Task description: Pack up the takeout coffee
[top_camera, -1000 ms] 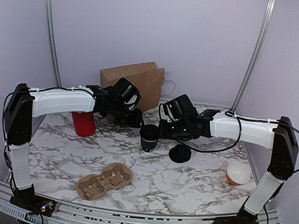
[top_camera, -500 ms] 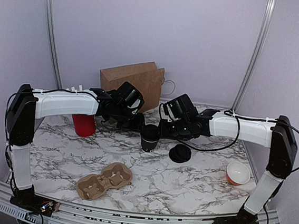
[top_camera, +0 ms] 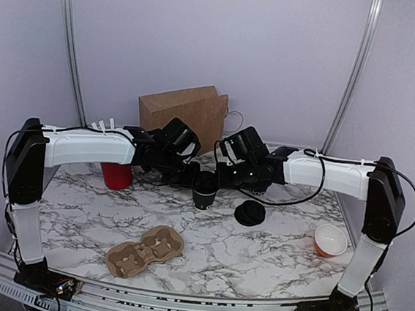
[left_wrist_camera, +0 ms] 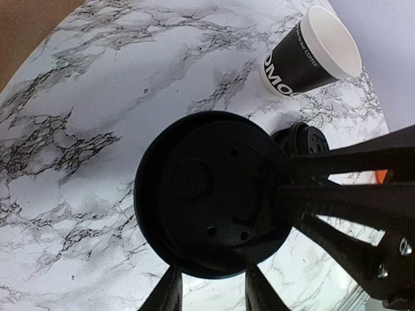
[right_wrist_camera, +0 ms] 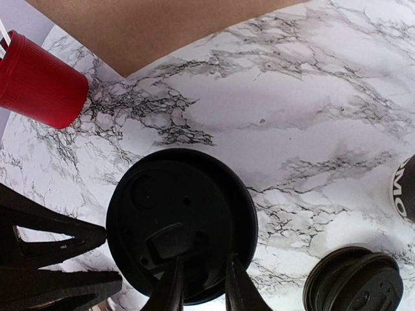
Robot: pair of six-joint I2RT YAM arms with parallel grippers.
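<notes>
Coffee (top_camera: 204, 194) is lidded but unpacked; bag (top_camera: 186, 113) stands at 12 o'clock. Left end effector (left_wrist_camera: 214, 295) and right end effector (right_wrist_camera: 202, 288) sit narrow at the lid (left_wrist_camera: 207, 194).

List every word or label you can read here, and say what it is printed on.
"COFFEE": small white print on the open black cup; the words before it are too small to read.
"DMO": large white letters on the same cup, cut off by its curve.
Lidded cup and loose lid: no readable text.
</notes>
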